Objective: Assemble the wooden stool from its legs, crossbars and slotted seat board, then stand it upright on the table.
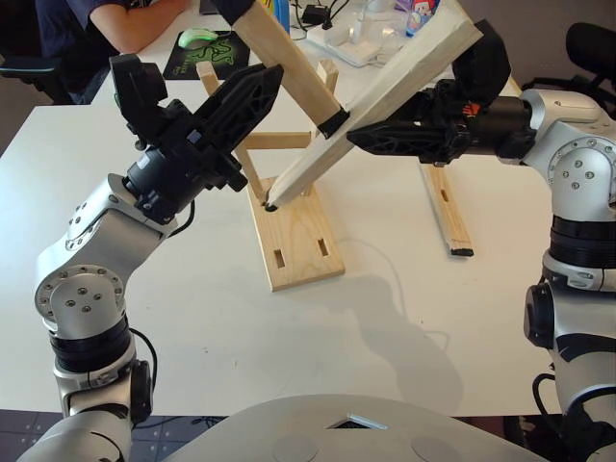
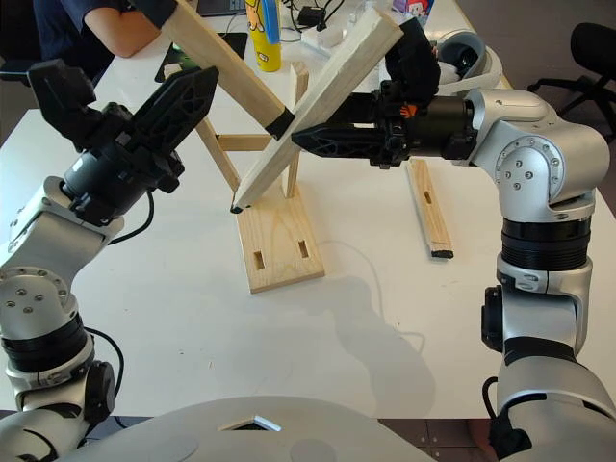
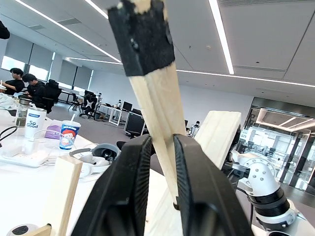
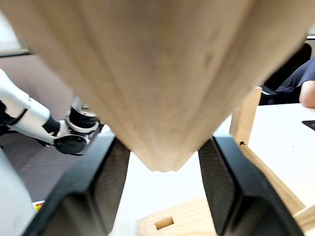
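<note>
Left eye view, white table [image 1: 212, 327], seat board [image 1: 298, 245] flat, office chair [image 1: 589, 43] behind

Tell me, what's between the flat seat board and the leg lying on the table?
Just white table with a faint thin line; both eye views show it.

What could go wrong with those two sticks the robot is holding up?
The narrow crossbar in the left gripper has its end against the wide leg in the right gripper; they might bump and slip. The wide leg's tip sits by the half-built frame on the seat board, so a push could topple it.
</note>
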You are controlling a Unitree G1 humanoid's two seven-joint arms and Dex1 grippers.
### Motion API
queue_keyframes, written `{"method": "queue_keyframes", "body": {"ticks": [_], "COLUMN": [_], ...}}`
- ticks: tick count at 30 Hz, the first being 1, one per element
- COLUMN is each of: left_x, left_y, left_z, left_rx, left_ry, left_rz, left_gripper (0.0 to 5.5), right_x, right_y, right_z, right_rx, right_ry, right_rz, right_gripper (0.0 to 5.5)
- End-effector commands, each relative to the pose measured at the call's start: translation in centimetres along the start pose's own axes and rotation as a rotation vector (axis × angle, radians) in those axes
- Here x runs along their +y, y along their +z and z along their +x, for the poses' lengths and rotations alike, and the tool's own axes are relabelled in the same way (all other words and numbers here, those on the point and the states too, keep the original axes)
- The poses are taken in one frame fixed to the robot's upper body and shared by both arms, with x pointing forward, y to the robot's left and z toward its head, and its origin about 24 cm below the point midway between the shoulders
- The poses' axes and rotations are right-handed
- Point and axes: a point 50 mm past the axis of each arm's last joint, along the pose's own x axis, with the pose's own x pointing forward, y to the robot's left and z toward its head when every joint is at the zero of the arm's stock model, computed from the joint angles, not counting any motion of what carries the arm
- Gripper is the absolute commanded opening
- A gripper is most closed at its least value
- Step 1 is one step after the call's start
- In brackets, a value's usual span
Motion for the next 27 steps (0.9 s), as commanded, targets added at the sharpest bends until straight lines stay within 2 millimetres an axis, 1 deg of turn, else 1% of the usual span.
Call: {"method": "queue_keyframes", "body": {"ticks": [1,5,8,11,15,21,24,27], "left_x": [-0.5,-0.7,-0.7,-0.7,-0.6,-0.9,-1.0,-1.1], "left_y": [0.1,-0.2,-0.4,-0.4,-0.5,-0.6,-0.6,-0.2], "left_z": [0.4,0.6,0.6,0.6,0.7,1.0,1.1,1.2], "left_rx": [0.030,0.043,0.047,0.049,0.045,0.040,0.036,0.019], "left_ry": [-0.030,-0.049,-0.050,-0.051,-0.048,-0.068,-0.075,-0.076], "left_rz": [0.014,0.003,-0.002,-0.005,-0.012,-0.027,-0.029,-0.024], "left_gripper": [0.58,0.54,0.50,0.47,0.47,0.47,0.46,0.45], "right_x": [0.1,-0.5,-0.6,-0.1,0.8,0.6,0.3,0.1], "right_y": [1.5,2.5,3.0,3.1,2.7,2.6,2.9,3.4], "right_z": [-0.5,-0.7,-0.8,-0.6,0.0,0.4,0.3,0.0], "right_rx": [-0.060,-0.130,-0.165,-0.167,-0.125,-0.133,-0.178,-0.253], "right_ry": [0.042,0.032,0.042,0.086,0.134,0.121,0.110,0.115], "right_rz": [0.031,0.064,0.083,0.104,0.095,0.086,0.111,0.178], "right_gripper": [2.06,2.06,2.06,2.06,2.06,2.06,2.06,2.06]}}
